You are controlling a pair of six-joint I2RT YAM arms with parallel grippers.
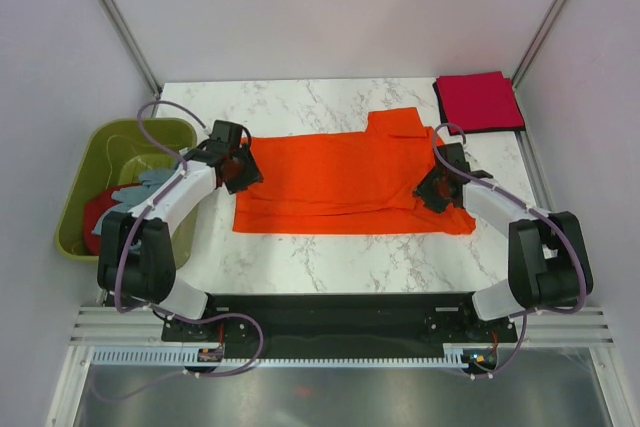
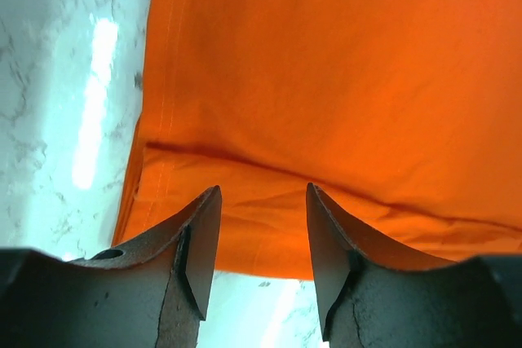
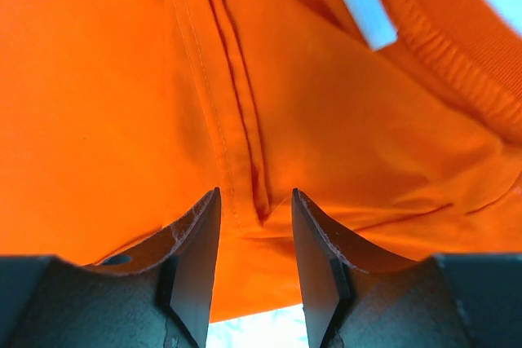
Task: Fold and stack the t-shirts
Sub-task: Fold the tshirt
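Observation:
A bright orange t-shirt lies spread across the marble table, partly folded lengthwise. My left gripper stands open at the shirt's left hem; in the left wrist view its fingers straddle the hem edge with nothing pinched. My right gripper is open at the shirt's right end, near the collar; its fingers sit either side of a seam. A folded crimson t-shirt lies at the back right corner. A pale grey-blue shirt and a red one lie in the tub.
An olive-green plastic tub stands off the table's left edge, beside the left arm. White walls and metal posts close in the back and sides. Bare marble shows in front of the orange shirt.

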